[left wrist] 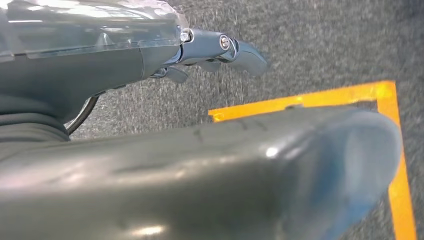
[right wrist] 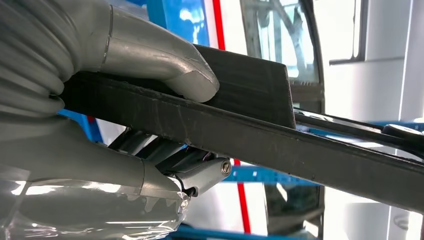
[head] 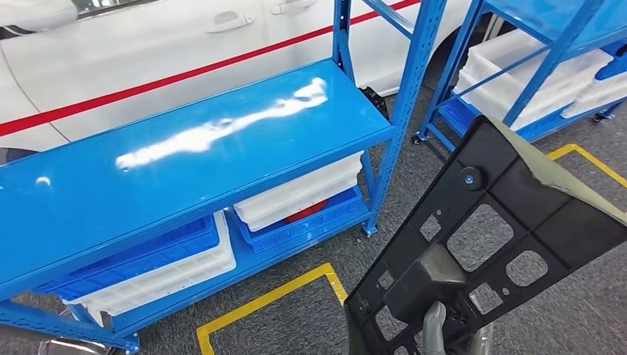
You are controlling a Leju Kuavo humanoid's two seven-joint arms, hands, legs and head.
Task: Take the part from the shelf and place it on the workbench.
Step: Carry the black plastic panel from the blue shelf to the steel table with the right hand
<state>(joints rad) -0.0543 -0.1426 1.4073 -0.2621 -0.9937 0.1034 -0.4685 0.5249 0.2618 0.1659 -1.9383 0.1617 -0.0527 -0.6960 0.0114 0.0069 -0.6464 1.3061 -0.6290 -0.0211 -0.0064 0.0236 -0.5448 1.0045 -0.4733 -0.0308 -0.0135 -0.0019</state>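
Observation:
The part [head: 562, 222] is a flat black plastic panel with several rectangular cut-outs, raised over the grey floor at the lower right of the head view. My right hand [head: 433, 327] holds it from below at its near end. In the right wrist view that hand [right wrist: 60, 150] has its thumb [right wrist: 165, 60] pressed on one face of the panel [right wrist: 250, 135] and darker fingers [right wrist: 200, 172] under the other. My left hand [left wrist: 100, 65] hangs over the carpet with nothing in it, its fingers [left wrist: 240, 52] slightly bent and apart from the thumb [left wrist: 225, 170].
A blue shelf [head: 185, 163] with a bare glossy top stands to the left; white bins [head: 303, 194] and blue bins [head: 133, 255] sit on its lower level. A second blue rack [head: 532, 66] is at the far right. A white car [head: 148, 52] stands behind. Yellow tape [head: 259, 303] marks the floor.

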